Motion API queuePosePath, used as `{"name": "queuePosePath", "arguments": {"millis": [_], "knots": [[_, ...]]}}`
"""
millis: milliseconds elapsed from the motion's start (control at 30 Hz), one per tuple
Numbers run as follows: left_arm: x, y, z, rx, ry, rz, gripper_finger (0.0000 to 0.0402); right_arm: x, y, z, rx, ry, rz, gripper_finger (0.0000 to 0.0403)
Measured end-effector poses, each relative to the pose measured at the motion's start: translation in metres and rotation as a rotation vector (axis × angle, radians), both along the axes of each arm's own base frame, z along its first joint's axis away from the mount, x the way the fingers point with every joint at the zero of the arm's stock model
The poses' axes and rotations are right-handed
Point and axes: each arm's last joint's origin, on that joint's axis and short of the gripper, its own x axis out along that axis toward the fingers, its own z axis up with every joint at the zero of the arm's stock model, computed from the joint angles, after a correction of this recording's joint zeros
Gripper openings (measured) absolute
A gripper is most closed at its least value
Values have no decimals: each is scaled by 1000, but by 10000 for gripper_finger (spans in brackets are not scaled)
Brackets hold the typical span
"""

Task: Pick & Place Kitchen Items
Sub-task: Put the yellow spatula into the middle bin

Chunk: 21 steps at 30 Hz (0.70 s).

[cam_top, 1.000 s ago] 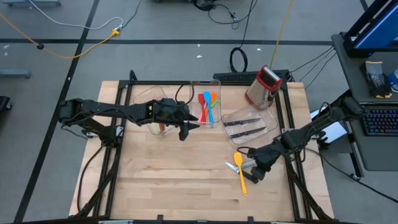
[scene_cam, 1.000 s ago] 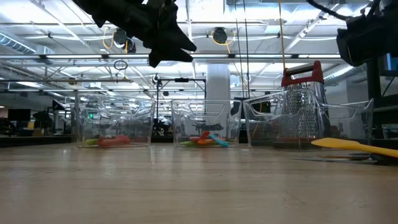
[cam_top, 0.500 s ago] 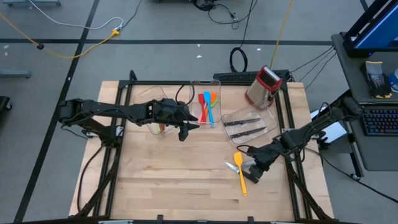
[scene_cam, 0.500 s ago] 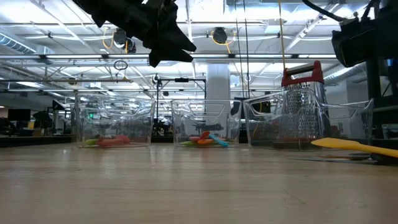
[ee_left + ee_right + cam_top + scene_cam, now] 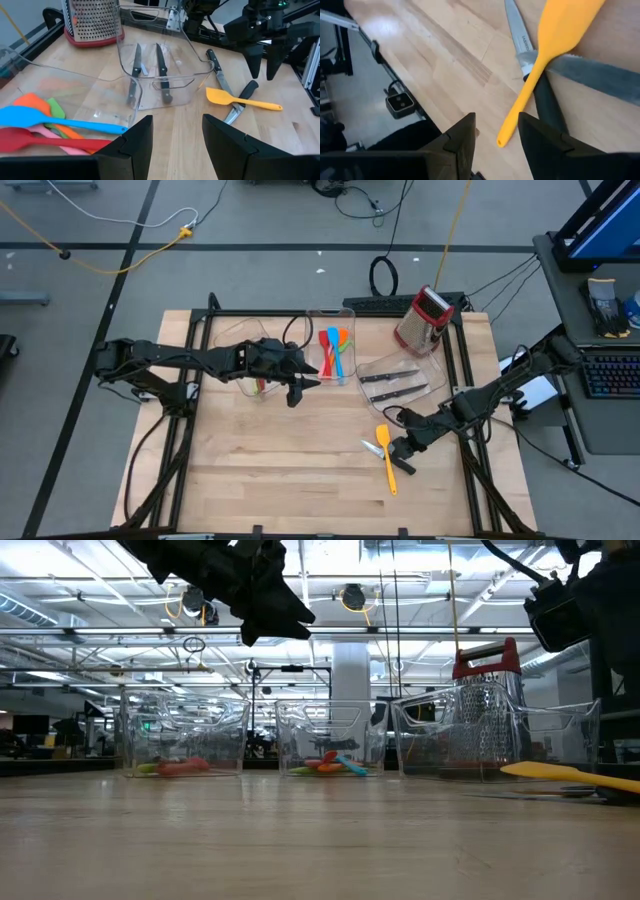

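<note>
— High view first: where's the right hand (image 5: 401,456)?
— Above the yellow spatula (image 5: 386,455) and two knives (image 5: 231,97) on the bench (image 5: 270,460), fingers parted, holding nothing.
— And the left hand (image 5: 298,388)?
— Raised beside the bin (image 5: 345,315) of coloured spatulas (image 5: 333,348) — parted, empty too.

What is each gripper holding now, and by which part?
Nothing. The left gripper and the right gripper are both open and empty; the right hovers over the yellow spatula.

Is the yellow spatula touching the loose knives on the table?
Touching. The right wrist view shows the yellow spatula lying across the knives, its handle crossing over a blade and a black handle.
</note>
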Motion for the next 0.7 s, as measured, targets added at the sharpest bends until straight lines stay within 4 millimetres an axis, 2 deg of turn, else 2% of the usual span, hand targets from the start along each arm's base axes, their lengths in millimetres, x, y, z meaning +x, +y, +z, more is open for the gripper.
{"name": "queuePosePath", "arguments": {"millis": [367,700], "knots": [[0,0,0,22,1,-11,175,21,22,-5,1,95,-6,144],[0,0,0,52,2,-26,175,42,35,-17,15,202,-100,144]]}}
